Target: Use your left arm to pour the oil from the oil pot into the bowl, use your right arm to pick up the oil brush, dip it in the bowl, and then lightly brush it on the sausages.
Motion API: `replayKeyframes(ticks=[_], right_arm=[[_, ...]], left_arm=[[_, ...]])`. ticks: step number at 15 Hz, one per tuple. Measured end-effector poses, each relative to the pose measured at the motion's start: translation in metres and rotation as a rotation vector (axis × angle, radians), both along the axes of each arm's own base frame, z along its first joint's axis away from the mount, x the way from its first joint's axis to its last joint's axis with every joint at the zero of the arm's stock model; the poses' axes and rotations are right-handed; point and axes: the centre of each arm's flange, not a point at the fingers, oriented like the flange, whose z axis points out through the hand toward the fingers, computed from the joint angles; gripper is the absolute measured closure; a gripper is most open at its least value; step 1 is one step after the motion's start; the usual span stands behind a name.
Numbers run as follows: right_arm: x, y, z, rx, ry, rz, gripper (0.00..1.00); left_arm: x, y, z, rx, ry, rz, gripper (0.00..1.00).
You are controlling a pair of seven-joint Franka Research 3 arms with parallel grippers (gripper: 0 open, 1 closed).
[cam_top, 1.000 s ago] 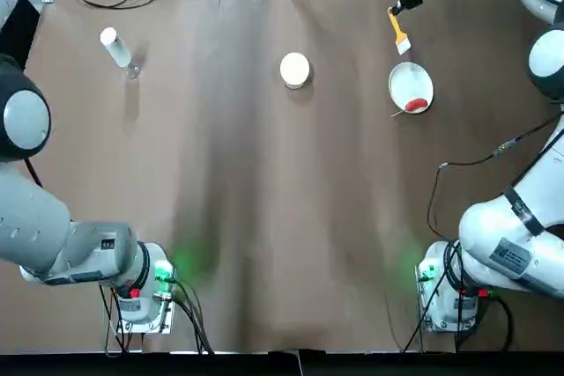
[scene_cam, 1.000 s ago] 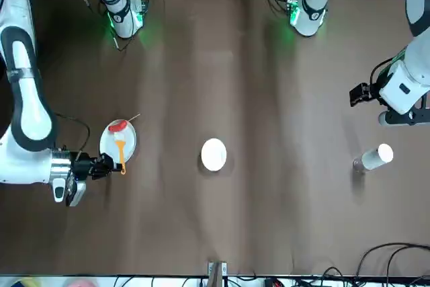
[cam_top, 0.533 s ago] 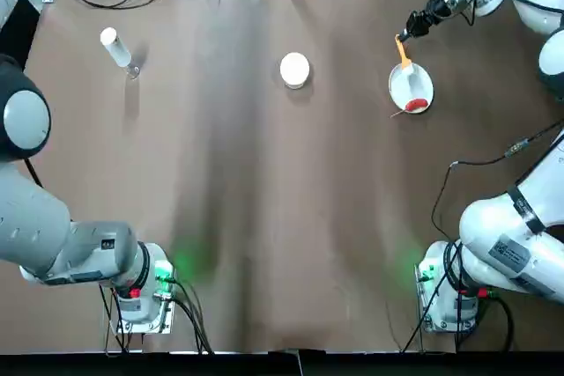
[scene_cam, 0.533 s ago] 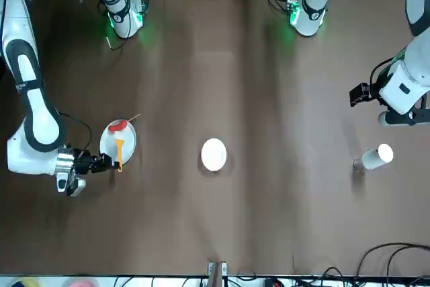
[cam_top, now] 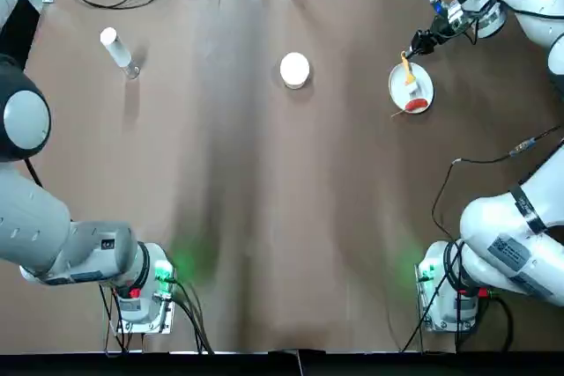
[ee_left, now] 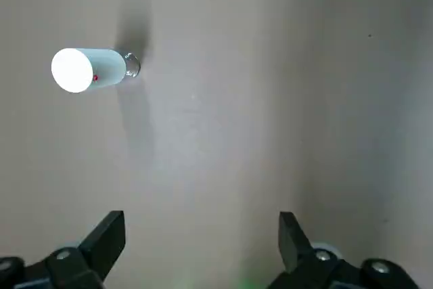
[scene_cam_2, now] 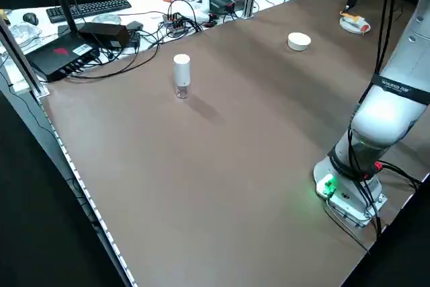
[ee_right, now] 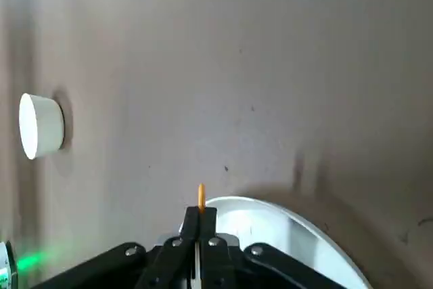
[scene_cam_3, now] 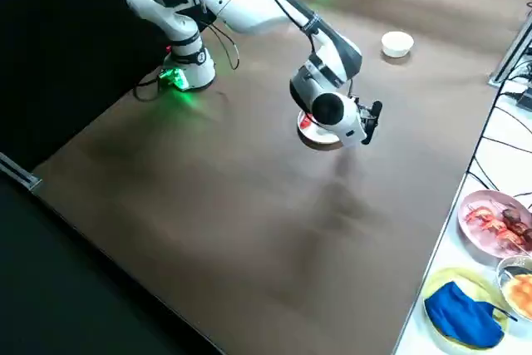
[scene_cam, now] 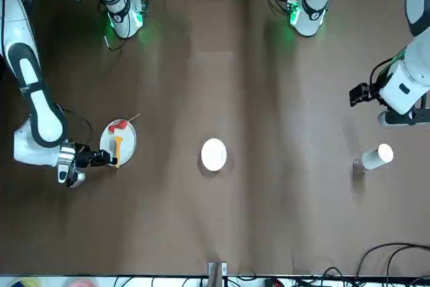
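My right gripper (cam_top: 422, 41) is shut on the yellow handle of the oil brush (cam_top: 408, 69), low at the far rim of the white plate (cam_top: 401, 92). The brush's pale head hangs over the plate, a little short of the red sausage (cam_top: 417, 104) on its stick at the near rim. From the front the brush (scene_cam: 117, 148) points across the plate toward the sausage (scene_cam: 118, 126). The white bowl (cam_top: 294, 69) sits mid-table at the far side. The oil pot (cam_top: 116, 48) stands far left, with my left gripper (ee_left: 201, 241) open and well clear of it.
Cables, a keyboard (scene_cam_2: 87, 8) and boxes crowd the bench beyond the table's far edge. Plates of food (scene_cam_3: 497, 220) and a blue cloth (scene_cam_3: 461, 315) lie off the table at my right. Both arm bases (cam_top: 145, 292) glow green at the near edge.
My right gripper carried the brush from beyond the plate toward me and down, so its head now sits over the plate. The left arm, bowl and oil pot stayed put.
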Motion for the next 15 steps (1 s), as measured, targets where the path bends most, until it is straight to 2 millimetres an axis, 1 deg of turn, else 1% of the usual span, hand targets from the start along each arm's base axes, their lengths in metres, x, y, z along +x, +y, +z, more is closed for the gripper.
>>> replayKeyframes(ticks=[2,4,5,6,9,11,13,15], right_arm=[[-0.007,-0.004,-0.007,0.004,0.004,0.01,0.96],[-0.016,-0.013,-0.015,0.009,-0.003,0.027,0.96],[-0.022,-0.026,-0.019,0.014,-0.023,0.04,0.96],[-0.024,-0.035,-0.02,0.015,-0.042,0.049,0.96],[-0.029,-0.066,-0.02,0.018,-0.104,0.07,0.96],[-0.031,-0.082,-0.018,0.014,-0.131,0.068,0.96],[-0.028,-0.089,-0.012,0.008,-0.158,0.073,0.96],[-0.024,-0.084,-0.007,0.009,-0.175,0.089,0.96]], left_arm=[[0.0,0.0,0.0,0.0,0.0,-0.001,0.0],[0.0,-0.001,0.0,0.0,0.0,-0.002,0.0],[0.0,-0.001,0.0,0.0,0.0,-0.001,0.0],[0.0,0.0,0.0,0.0,0.0,-0.001,0.0],[0.0,0.001,0.002,0.0,-0.004,0.001,0.0],[0.001,0.001,0.003,-0.001,-0.007,0.002,0.0],[0.001,0.002,0.003,-0.001,-0.007,0.004,0.0],[0.002,0.005,0.001,-0.001,-0.004,0.009,0.0]])
